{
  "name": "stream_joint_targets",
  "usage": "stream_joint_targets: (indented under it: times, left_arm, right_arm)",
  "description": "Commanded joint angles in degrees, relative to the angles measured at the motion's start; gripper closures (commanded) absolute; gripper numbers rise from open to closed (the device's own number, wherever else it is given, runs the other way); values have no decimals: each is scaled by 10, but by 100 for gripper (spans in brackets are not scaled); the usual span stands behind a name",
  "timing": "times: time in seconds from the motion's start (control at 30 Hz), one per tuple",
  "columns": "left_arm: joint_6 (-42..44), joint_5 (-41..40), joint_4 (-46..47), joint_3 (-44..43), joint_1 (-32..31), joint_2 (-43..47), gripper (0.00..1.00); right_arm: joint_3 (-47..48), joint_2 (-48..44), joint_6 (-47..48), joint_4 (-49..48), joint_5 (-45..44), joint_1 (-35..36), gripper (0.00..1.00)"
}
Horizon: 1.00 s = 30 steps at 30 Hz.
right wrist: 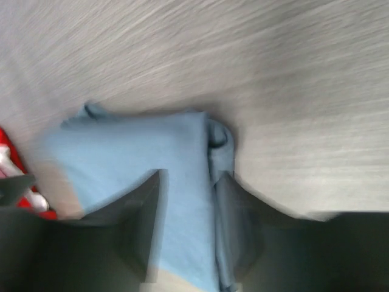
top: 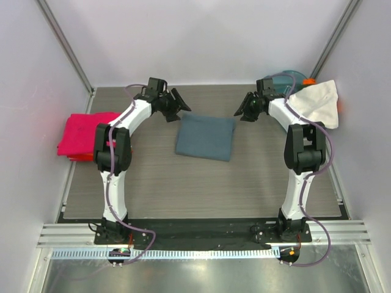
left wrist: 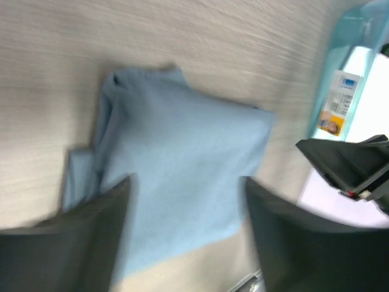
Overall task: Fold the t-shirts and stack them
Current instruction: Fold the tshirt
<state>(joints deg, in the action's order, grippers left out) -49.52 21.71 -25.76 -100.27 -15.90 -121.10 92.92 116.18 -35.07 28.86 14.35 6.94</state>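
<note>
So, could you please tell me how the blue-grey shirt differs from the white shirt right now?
The blue-grey shirt is folded into a neat rectangle; the white shirt is loose and unfolded. The blue-grey shirt lies flat on the middle of the table; the white shirt drapes over the teal tub at the far right. Both are plain, single-coloured cloth.

Motion blur is smearing both wrist views, softening the folded blue-grey t-shirt (left wrist: 182, 152) at its edges. Right of that shirt, the teal tub (left wrist: 337, 48) is running off the left wrist frame, its label (left wrist: 338, 103) blurring beyond reading. From above, the white t-shirt (top: 317, 104) is hiding most of the tub.
</note>
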Motion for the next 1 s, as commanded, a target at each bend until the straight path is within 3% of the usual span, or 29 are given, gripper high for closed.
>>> stream_joint_targets:
  times: [0.0, 0.03, 0.07, 0.37, 0.5, 0.73, 0.97]
  left_arm:
    - [3, 18, 43, -40, 10, -39, 16]
    - [6, 13, 53, -41, 10, -39, 5]
    - [15, 9, 56, -34, 10, -38, 3]
    - [54, 10, 88, 58, 10, 15, 11]
    - [71, -8, 93, 103, 10, 22, 9]
    - [86, -16, 99, 103, 9, -2, 3]
    - [75, -5, 102, 82, 7, -41, 24]
  right_arm:
    - [32, 14, -10, -35, 7, -13, 43]
    - [31, 14, -10, -42, 7, -14, 38]
    - [22, 9, -10, -47, 9, -14, 34]
    - [-137, -61, 14, -140, 66, -13, 37]
    - [-174, -52, 13, -159, 64, -14, 34]
    - [-180, -17, 7, -189, 92, -8, 32]
    - [-158, 21, 4, -196, 79, 3, 35]
